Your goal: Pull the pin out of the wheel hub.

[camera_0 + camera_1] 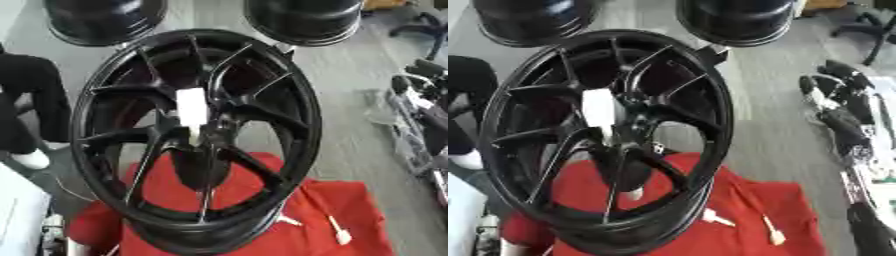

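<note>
— Where's the robot's hand?

— The right hand point(837, 75) shows at the right edge, a black and silver shape over the grey floor, well apart from the wheel. I can't tell whether its fingers are straight or curled. It is not touching anything I can make out.

— And the wheel?

— A black wheel point(197, 135) with thin spokes fills the middle. It stands tilted, with its open face turned up toward the camera. Its lower rim rests on a red cloth point(350, 200).

— Is the pin there?

— Yes. A white pin point(191, 106) sits at the hub in the centre of the spokes. It looks like a pale upright block, with a short cream stub just below it where the spokes meet. No hand is on it.

— Anything else on the cloth?

— Two small white pieces. One point(339, 232) lies toward the right, thin with a wider end. The other point(286, 220) is just beside the wheel's lower rim.

— What's behind?

— Two more black wheels point(105, 20) lie on the floor at the far edge, one to the left and one to the right.
</note>
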